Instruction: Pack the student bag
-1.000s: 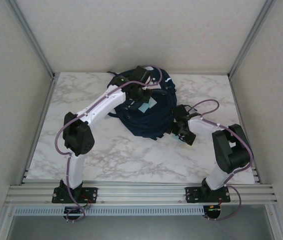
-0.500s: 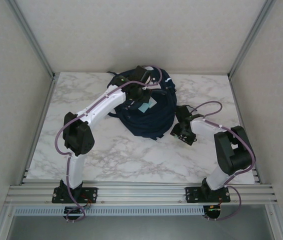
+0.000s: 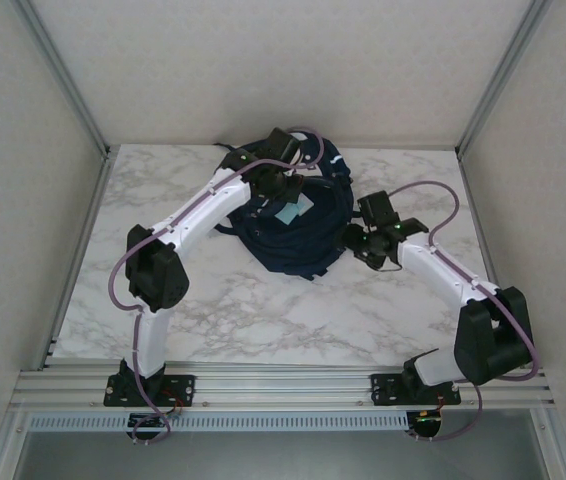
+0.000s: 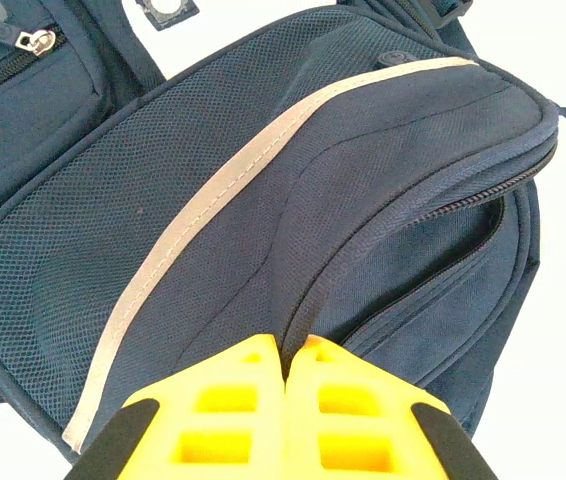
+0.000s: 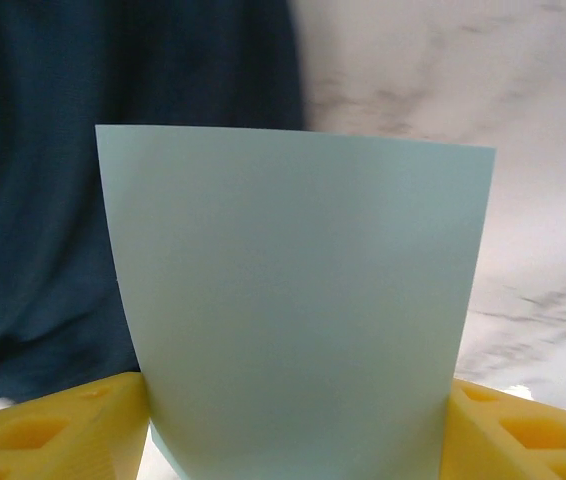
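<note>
The student bag is lying in a crumpled heap at the back middle of the marble table, its pale stripe running diagonally across the dark navy mesh panel in the left wrist view. The left gripper is reaching down onto the top of the bag, its yellow fingers pressing together and pinching a fold of fabric just beside a zipper line. That zipper is gaping a little along the bag's right side, showing a dark slit; what is lying inside cannot be told. A small pocket zipper at the upper left is sitting closed. The right gripper is hovering just beside the bag's right edge, its fingers clamping on a pale green sheet, which is standing upright between them and bowing slightly, with the navy fabric behind it on the left and bare marble on the right
</note>
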Robot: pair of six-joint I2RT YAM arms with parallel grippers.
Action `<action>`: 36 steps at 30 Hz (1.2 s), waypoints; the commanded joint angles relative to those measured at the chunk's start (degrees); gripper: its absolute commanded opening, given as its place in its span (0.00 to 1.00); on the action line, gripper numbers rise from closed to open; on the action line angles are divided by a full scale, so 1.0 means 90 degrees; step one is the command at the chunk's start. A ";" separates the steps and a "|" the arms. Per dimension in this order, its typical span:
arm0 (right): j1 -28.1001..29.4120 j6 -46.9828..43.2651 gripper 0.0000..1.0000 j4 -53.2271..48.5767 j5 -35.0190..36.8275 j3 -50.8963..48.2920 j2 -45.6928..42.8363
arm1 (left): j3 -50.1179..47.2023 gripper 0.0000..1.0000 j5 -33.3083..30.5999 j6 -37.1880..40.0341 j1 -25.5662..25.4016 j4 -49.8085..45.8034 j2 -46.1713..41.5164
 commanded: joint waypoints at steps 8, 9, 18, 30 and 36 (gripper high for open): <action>0.0371 0.0270 0.69 0.1836 -0.0903 0.1336 0.1463 | 0.0382 0.00 0.0132 -0.0196 0.0027 -0.0038 -0.0224; 0.0401 0.0306 0.69 0.1905 -0.0932 0.1464 0.1632 | 0.0381 0.00 0.0147 -0.0208 0.0026 -0.0037 -0.0218; 0.0484 0.0654 0.99 0.2842 -0.1421 0.1610 0.2179 | 0.0319 0.00 0.0196 -0.0276 0.0027 -0.0026 -0.0280; 0.0484 0.0960 0.61 0.3785 -0.1584 0.1200 0.2721 | 0.0187 0.00 0.0485 -0.0436 0.0018 0.0082 -0.0387; 0.0513 0.1254 0.55 0.4687 -0.1957 0.1516 0.3108 | 0.0069 0.00 0.0666 -0.0545 -0.0043 0.0175 -0.0439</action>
